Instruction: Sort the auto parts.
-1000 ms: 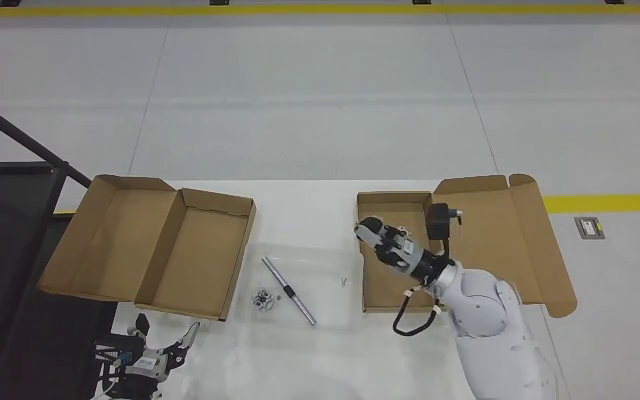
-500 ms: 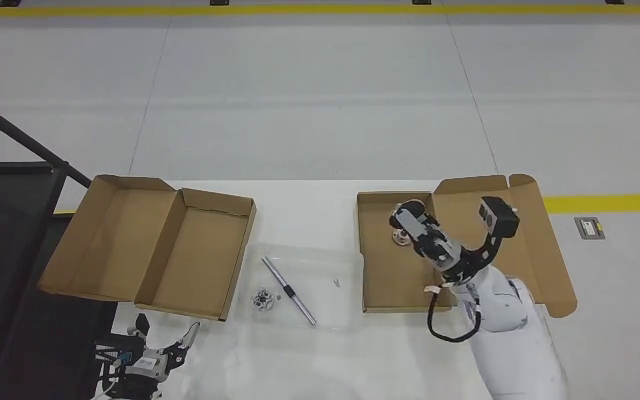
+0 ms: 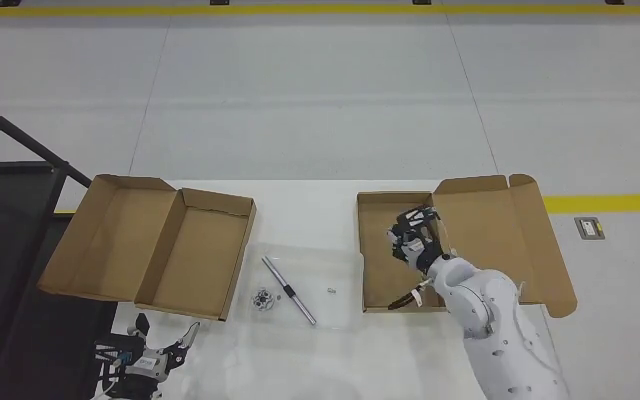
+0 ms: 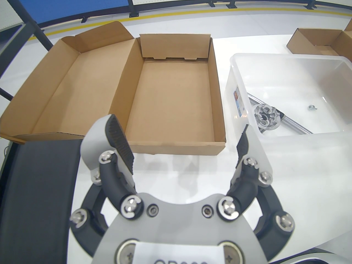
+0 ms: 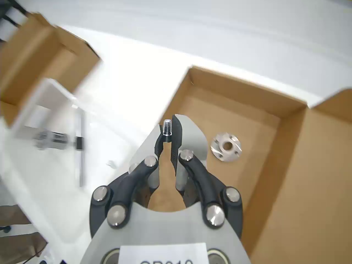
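My right gripper (image 5: 166,136) is shut on a small threaded bolt (image 5: 167,127), which stands upright between the fingertips. It hangs over the near-left part of the right cardboard box (image 5: 261,127), beside a round metal flange (image 5: 226,146) lying on the box floor. In the top view this gripper (image 3: 410,238) sits above the same box (image 3: 380,282). My left gripper (image 4: 178,135) is open and holds nothing, raised at the table's front-left corner (image 3: 160,345), in front of the empty left cardboard box (image 4: 170,97).
A clear plastic bin (image 4: 288,64) stands between the two boxes (image 3: 345,265). It holds a slotted metal nut (image 4: 265,116), a long rod (image 3: 290,292) and a tiny wing nut (image 4: 310,107). A black rack (image 3: 25,250) borders the table's left side.
My right arm has moved lower over the right box, carrying the bolt, and turned its wrist. The left arm has kept still.
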